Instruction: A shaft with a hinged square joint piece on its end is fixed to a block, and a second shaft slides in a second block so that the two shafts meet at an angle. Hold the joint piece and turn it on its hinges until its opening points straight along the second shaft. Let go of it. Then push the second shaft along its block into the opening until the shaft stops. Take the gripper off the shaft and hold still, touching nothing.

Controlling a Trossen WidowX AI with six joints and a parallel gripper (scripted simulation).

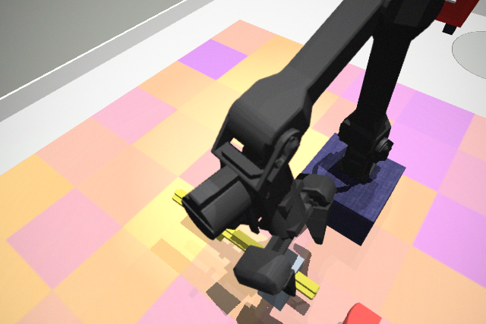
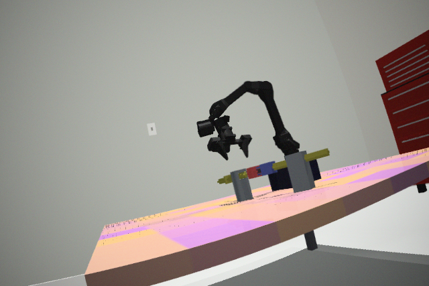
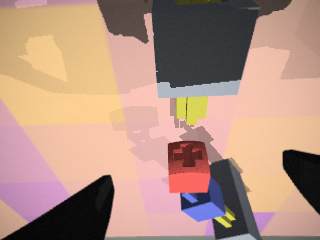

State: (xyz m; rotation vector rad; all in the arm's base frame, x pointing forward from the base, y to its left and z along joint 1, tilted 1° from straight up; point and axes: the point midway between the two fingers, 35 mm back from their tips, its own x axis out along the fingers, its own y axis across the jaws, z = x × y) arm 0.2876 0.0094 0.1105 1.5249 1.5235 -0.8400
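Observation:
My gripper (image 1: 305, 267) (image 2: 236, 157) (image 3: 195, 170) is open and empty, above the joint. The red square joint piece (image 1: 363, 314) (image 2: 253, 172) (image 3: 189, 182) shows between the fingertips in the wrist view, touched by neither. Its dark cross-shaped opening faces roughly towards the sliding yellow shaft (image 1: 307, 284) (image 2: 225, 179) (image 3: 197, 107); I cannot tell its exact angle. A gap separates them. The sliding shaft runs through a grey block (image 2: 242, 189) (image 3: 205, 50). The blue hinge part (image 2: 267, 167) (image 3: 202, 207) joins the red piece to the fixed yellow shaft (image 2: 317, 155) (image 3: 227, 217).
The fixed shaft passes through the taller grey block (image 2: 299, 172) (image 3: 232, 195). The arm's dark blue base (image 1: 353, 210) stands behind the joint assembly in the exterior view. In the top view the arm hides part of the sliding shaft. A red cabinet (image 2: 409, 102) stands beyond the table.

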